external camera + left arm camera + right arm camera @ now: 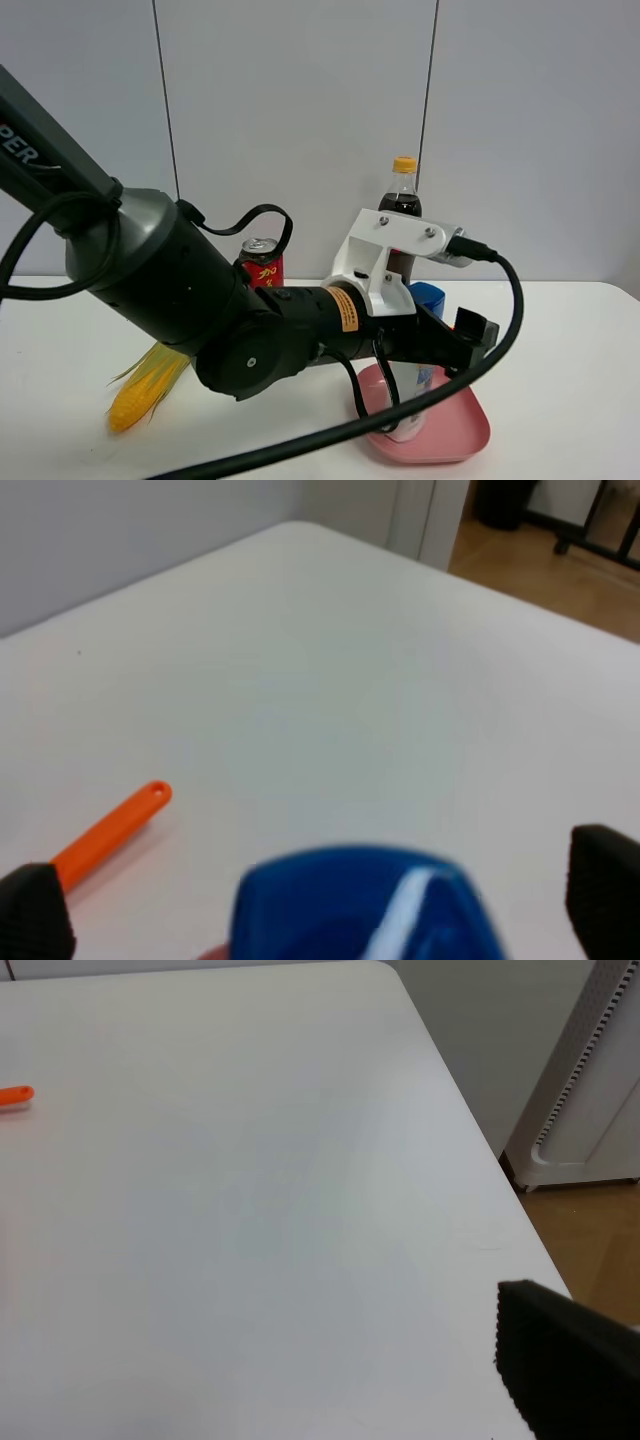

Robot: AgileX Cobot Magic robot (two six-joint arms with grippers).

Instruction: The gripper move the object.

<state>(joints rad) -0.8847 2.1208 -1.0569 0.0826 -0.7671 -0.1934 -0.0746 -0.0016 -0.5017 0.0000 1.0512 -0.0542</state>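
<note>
The white bottle with a blue cap stands upright on a pink plate at the front right. My left gripper reaches across from the left, and its fingers stand on either side of the bottle's upper part. In the left wrist view the blue cap sits between the two black fingertips, with a gap on each side, so the left gripper is open. Only one black finger of my right gripper shows, over bare table.
A cola bottle with a yellow cap stands behind the plate. A red can stands behind the arm. A corn cob lies at the front left. An orange handle lies on the table and also shows in the right wrist view. The table's right edge is near.
</note>
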